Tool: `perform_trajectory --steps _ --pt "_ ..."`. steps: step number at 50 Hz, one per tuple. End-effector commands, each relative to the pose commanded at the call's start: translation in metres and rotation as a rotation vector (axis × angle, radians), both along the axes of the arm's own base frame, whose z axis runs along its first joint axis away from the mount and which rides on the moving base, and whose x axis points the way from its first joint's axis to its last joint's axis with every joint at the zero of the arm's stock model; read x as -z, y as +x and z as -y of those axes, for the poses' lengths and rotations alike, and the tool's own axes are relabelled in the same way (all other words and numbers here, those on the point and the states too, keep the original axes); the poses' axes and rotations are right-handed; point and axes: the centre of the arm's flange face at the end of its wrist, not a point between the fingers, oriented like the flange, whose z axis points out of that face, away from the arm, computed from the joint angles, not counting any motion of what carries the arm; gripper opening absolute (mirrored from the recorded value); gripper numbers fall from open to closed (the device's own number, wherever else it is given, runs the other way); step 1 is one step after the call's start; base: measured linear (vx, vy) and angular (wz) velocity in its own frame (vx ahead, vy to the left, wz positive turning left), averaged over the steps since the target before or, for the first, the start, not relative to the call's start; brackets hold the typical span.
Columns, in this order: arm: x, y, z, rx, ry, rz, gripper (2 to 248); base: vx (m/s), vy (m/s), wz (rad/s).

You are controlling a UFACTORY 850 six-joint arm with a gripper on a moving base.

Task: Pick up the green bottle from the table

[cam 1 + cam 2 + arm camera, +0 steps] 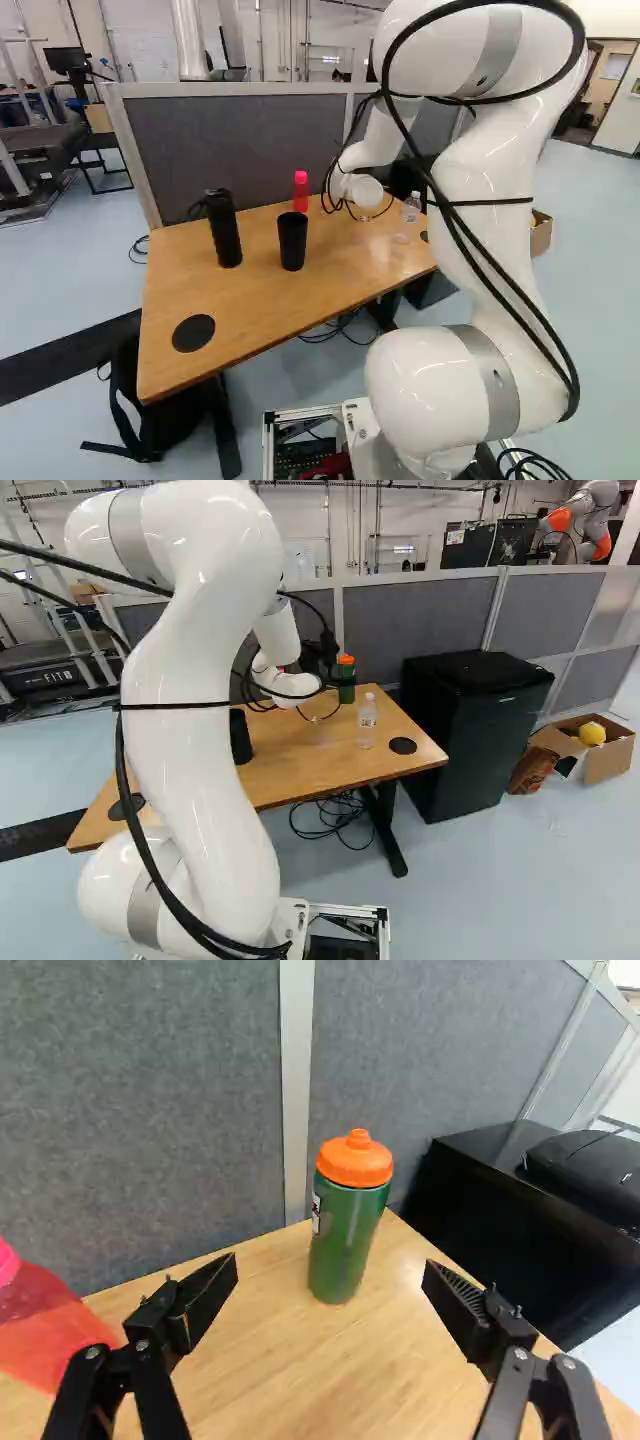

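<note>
In the right base view my gripper (pixel 322 658) is a dark shape above the far part of the table, close to the green bottle (pixel 347 685) with its orange lid. The wrist view shows my gripper (pixel 330 1268) open, its two fingers wide apart with nothing held. Ahead of them, roughly in line with the gap, the green bottle (pixel 346 1235) stands upright on the wooden table (pixel 300 1370), near its far corner. The arm hides the bottle in the left base view.
A red bottle (pixel 300 192), black cup (pixel 292 242) and tall black bottle (pixel 224 230) stand on the table. A clear bottle (pixel 367 722) stands nearer its right side. Grey partitions (pixel 425 615) rise behind; a black cabinet (pixel 465 735) stands to the right. Another robot (pixel 592 515) is far off.
</note>
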Motion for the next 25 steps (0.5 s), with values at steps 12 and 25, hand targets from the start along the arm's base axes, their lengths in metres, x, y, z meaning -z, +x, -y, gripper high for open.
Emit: perform_trajectory --steps 12,25 --pt "0.003 0.02 0.014 0.022 -0.001 0.014 247 0.0 0.0 0.0" --pt "0.007 0.044 0.026 0.038 -0.003 0.033 247 0.0 0.0 0.0"
